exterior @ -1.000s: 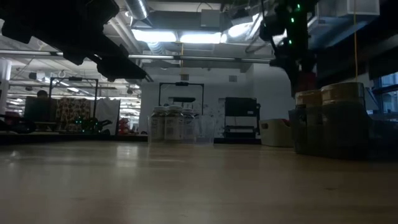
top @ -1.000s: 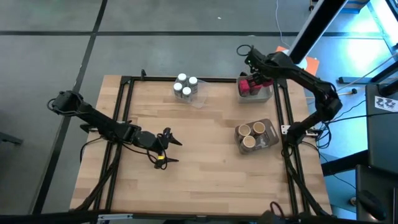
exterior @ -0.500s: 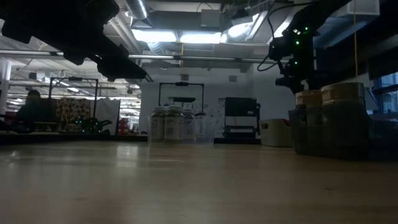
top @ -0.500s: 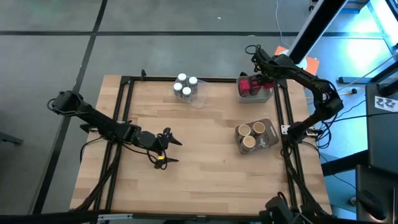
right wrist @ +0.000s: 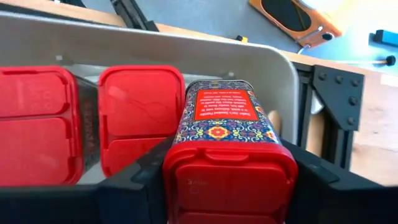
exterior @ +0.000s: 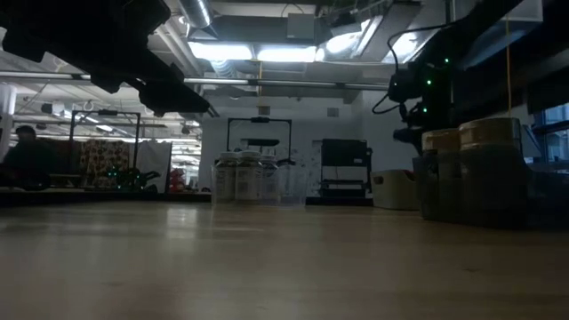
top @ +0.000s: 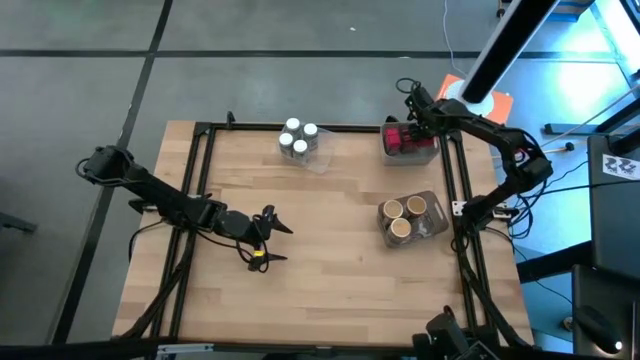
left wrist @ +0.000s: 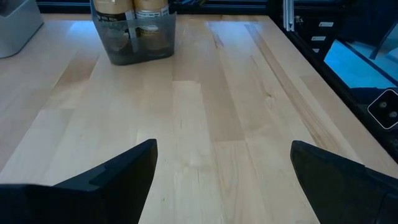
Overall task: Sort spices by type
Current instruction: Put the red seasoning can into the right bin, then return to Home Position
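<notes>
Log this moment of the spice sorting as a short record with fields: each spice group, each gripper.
white-lidded jars: grouped at the table's far edge, in a clear tray
tan jars: three in a tray near the right edge
red-lidded tins: in the grey tray at the far right corner
right gripper: at the grey tray, closed on a red-lidded tin
left gripper: open, empty, over bare wood on the left

Wooden table [top: 330, 230] bears three trays [top: 432, 228] of spices [top: 298, 137].

jars [top: 298, 138] at the table's [top: 320, 290] back, tins [top: 402, 138] right (in a tray [top: 428, 153]), tan jars [top: 405, 212] in front
</notes>
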Tool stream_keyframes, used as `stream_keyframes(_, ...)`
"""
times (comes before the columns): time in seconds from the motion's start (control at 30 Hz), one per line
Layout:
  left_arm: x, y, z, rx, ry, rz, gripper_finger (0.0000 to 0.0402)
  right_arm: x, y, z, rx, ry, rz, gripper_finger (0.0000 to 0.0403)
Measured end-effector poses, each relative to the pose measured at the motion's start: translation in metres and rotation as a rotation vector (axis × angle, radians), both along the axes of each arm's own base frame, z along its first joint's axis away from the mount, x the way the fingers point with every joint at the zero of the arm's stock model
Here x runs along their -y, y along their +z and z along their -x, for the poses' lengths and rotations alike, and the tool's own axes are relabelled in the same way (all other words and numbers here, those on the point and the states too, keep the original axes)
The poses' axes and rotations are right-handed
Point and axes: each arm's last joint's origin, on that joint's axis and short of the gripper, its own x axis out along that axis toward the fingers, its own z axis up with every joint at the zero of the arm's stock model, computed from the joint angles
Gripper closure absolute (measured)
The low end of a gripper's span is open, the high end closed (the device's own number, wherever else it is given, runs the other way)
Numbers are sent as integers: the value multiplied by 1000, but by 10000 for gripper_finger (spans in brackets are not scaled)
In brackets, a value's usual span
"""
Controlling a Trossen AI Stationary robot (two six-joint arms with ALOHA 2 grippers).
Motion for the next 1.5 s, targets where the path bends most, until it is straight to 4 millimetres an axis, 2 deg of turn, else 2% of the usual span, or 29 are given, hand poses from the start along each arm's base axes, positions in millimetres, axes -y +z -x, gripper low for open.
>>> stream_keyframes(0.23, 0, 0, 0, 0, 1, 3, 50, -1, -9, 0, 20, 8, 22, 189)
stream_keyframes(0.57, 0, 0, 0, 0, 1, 2, 50, 0, -10, -1, 27, 10, 25, 171)
stream_keyframes(0.8, 0, 0, 0, 0, 1, 2, 50, -1, -12, 2, -45, -57, 62, 164)
stream_keyframes(1.2, 0, 0, 0, 0, 0, 2, 50, -1, -12, 2, -44, -26, 44, 137)
stream_keyframes(1.5, 0, 0, 0, 0, 2, 5, 50, -9, 12, 8, -46, 7, 138, 126)
